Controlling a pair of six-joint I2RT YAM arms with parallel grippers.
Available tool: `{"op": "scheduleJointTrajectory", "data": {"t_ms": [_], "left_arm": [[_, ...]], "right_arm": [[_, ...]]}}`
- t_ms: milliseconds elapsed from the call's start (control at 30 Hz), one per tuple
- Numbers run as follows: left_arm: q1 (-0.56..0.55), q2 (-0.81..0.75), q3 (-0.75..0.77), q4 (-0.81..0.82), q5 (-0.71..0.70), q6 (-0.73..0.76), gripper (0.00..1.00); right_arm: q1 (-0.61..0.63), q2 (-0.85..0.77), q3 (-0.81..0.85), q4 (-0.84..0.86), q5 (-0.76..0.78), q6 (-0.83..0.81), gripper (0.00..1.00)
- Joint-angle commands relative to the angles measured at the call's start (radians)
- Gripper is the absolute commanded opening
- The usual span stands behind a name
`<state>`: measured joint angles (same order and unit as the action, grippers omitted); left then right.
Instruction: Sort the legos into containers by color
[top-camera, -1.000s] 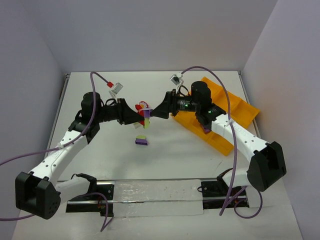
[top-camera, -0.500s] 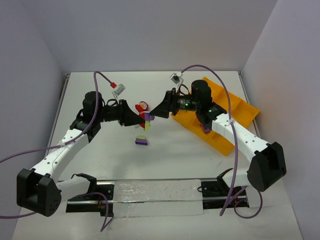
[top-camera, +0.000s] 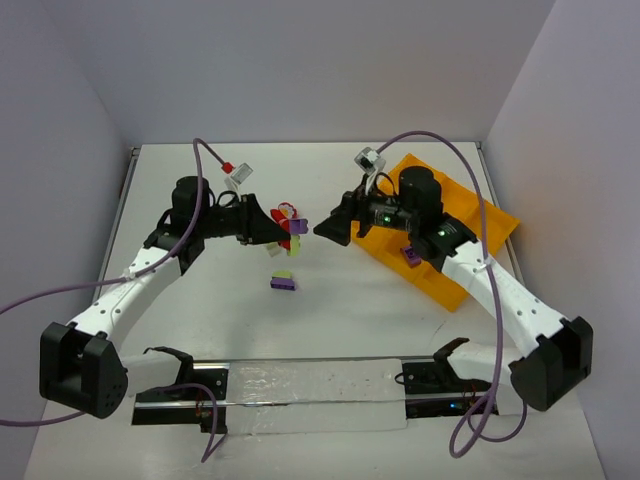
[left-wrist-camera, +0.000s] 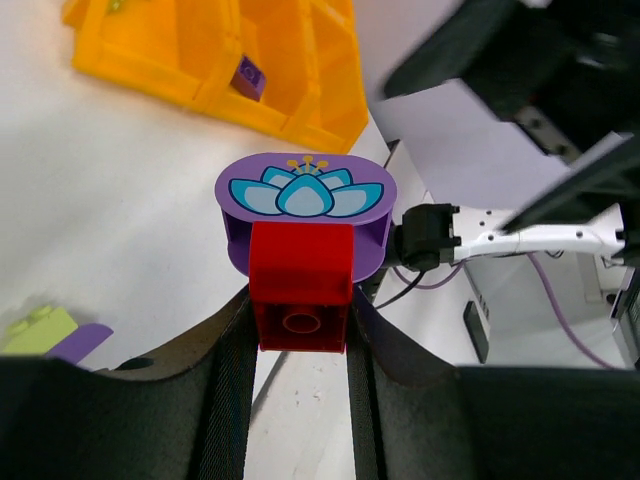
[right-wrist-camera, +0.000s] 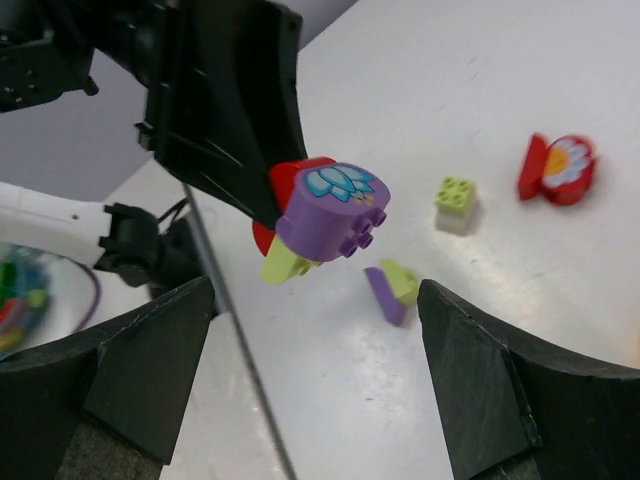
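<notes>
My left gripper (top-camera: 276, 228) (left-wrist-camera: 300, 335) is shut on a mixed clump (top-camera: 292, 229) held above the table: a red brick (left-wrist-camera: 300, 285), a round purple piece with a lotus print (left-wrist-camera: 304, 195) and a yellow-green piece (right-wrist-camera: 283, 264). My right gripper (top-camera: 327, 228) (right-wrist-camera: 315, 370) is open and empty, a short way right of the clump. The orange-yellow tray (top-camera: 472, 232) (left-wrist-camera: 300, 60) lies at the right with a purple brick (top-camera: 411, 256) (left-wrist-camera: 249, 75) in one compartment. A purple and yellow-green clump (top-camera: 283, 281) (right-wrist-camera: 392, 290) lies on the table.
A red clump with a flower disc (top-camera: 286, 210) (right-wrist-camera: 558, 168) and a yellow-green brick on a white one (right-wrist-camera: 456, 203) lie behind the held clump. Purple cables arc over both arms. A black rail (top-camera: 300, 385) runs along the near edge.
My right gripper has drawn back to the right, away from the clump, with its jaws apart. My left gripper still holds the clump and has stayed almost in place.
</notes>
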<state>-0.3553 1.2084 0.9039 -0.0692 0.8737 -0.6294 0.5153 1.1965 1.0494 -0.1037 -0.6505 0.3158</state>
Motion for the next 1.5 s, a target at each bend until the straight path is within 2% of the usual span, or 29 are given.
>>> {"op": "scheduleJointTrajectory", "data": {"t_ms": [0,33,100,267,433,567,733,1000,1233,1467], "left_arm": [[0.011,0.023,0.069,-0.095,-0.044,-0.042,0.0],[0.014,0.034,0.07,-0.098,-0.045,-0.048,0.0],[0.018,0.049,0.077,-0.126,-0.047,-0.114,0.0],[0.021,0.039,0.05,-0.09,-0.002,-0.217,0.0],[0.021,0.04,0.015,-0.014,0.06,-0.314,0.0],[0.021,0.037,0.009,-0.04,0.066,-0.297,0.0],[0.021,0.022,0.048,-0.119,0.057,-0.225,0.0],[0.021,0.009,0.07,-0.175,0.062,-0.183,0.0],[0.022,-0.011,0.074,-0.22,0.053,-0.142,0.0],[0.022,-0.012,0.067,-0.211,0.062,-0.141,0.0]], "right_arm": [[0.014,-0.124,-0.055,0.017,0.089,-0.299,0.85],[0.021,-0.129,-0.084,0.025,0.094,-0.367,0.82],[0.07,-0.18,-0.18,0.101,0.164,-0.479,0.85],[0.144,-0.2,-0.278,0.2,0.249,-0.75,0.84],[0.181,-0.174,-0.335,0.417,0.275,-0.845,0.83],[0.181,-0.055,-0.226,0.329,0.251,-0.928,0.79],[0.166,0.042,-0.117,0.24,0.172,-0.99,0.79],[0.155,0.114,-0.028,0.162,0.064,-1.037,0.79],[0.155,0.166,0.059,0.008,-0.038,-1.083,0.77],[0.154,0.17,0.068,-0.014,-0.076,-1.093,0.76]]}}
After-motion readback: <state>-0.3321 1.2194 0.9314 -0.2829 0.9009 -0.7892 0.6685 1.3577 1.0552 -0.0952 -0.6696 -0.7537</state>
